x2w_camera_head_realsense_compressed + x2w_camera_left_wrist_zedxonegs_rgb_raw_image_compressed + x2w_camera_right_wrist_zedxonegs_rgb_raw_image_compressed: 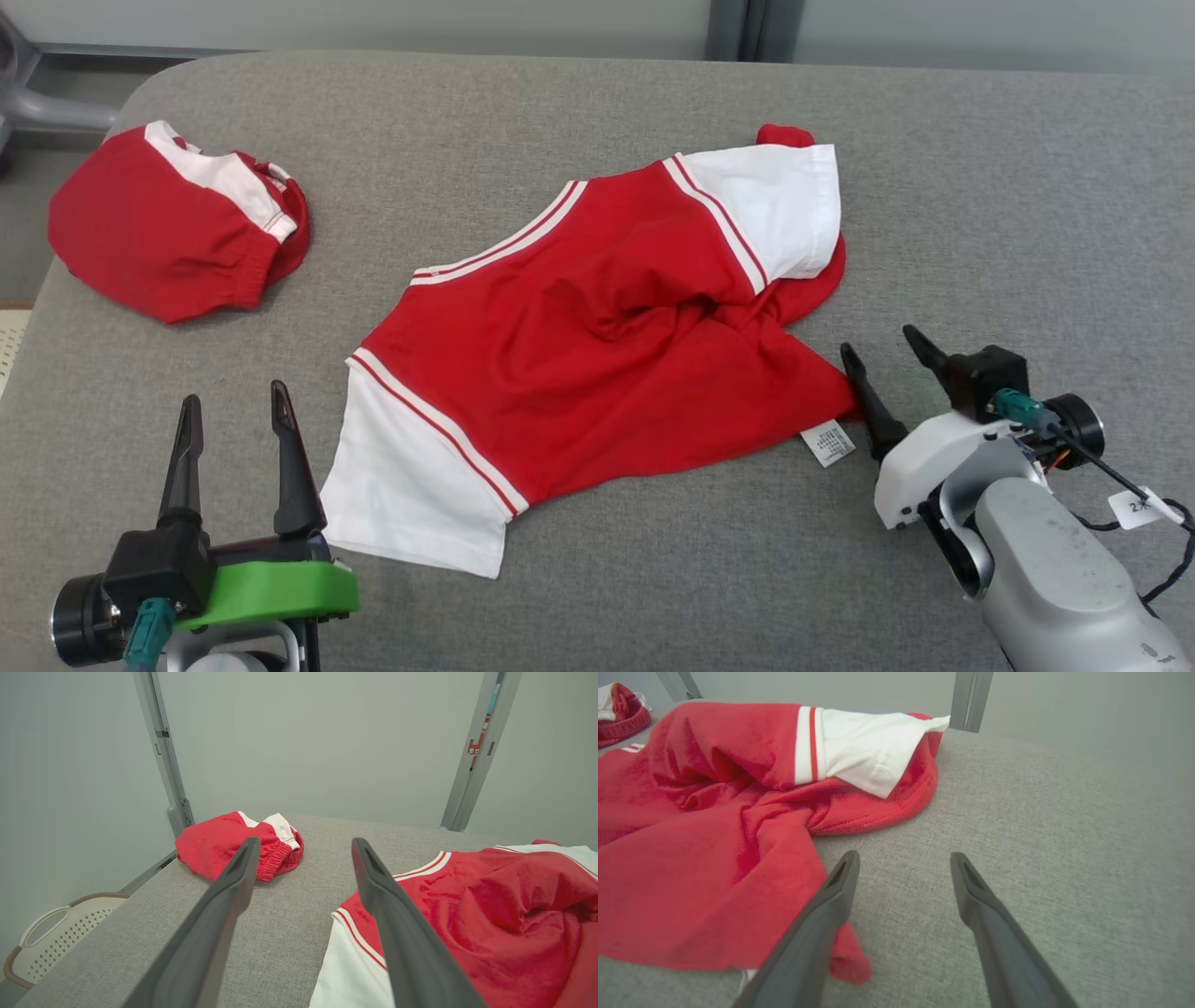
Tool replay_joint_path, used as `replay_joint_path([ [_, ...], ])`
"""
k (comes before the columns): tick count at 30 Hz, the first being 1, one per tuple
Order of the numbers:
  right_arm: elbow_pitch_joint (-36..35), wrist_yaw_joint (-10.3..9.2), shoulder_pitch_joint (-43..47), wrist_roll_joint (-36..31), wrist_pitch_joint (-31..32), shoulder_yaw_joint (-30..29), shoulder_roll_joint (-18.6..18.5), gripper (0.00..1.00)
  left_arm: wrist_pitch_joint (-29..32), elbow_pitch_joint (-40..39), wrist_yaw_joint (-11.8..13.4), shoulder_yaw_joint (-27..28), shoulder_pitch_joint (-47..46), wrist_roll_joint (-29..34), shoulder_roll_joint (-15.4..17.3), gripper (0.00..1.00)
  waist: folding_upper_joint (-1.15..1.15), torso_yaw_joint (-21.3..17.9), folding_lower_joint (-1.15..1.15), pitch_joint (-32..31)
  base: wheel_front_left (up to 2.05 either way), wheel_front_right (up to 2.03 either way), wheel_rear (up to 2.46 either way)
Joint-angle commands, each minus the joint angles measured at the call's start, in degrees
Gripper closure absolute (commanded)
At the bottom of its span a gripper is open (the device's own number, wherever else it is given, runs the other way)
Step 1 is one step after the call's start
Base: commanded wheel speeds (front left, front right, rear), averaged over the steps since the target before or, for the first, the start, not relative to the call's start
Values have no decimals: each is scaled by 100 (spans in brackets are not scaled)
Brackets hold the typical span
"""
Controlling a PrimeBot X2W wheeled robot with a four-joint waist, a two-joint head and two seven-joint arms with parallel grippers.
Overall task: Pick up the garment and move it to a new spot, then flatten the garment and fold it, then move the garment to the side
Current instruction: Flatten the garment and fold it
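Note:
The garment is a red shirt with white sleeves and striped seams, lying rumpled in the middle of the grey padded table. It also fills the right of the left wrist view and the left of the right wrist view. My left gripper stands open beside the near white sleeve, holding nothing. At the shirt's right hem corner, close to a white care label, my right gripper is open and empty; its left finger overlaps the hem.
A second red and white garment lies bunched at the table's far left. A white perforated basket sits on the floor past the table's left edge. Grey metal posts rise behind the table.

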Motion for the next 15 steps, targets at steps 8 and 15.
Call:
replay_joint_path([
  [8,484,-4,112,529,-43,918,218,0,-1,-44,103,-65,-58,23,-2,0,0,95,0,49,0,0,0],
  [15,407,-2,399,526,-34,1326,218,0,-1,-29,82,-73,-51,122,-2,0,0,37,0,14,0,0,0],
])
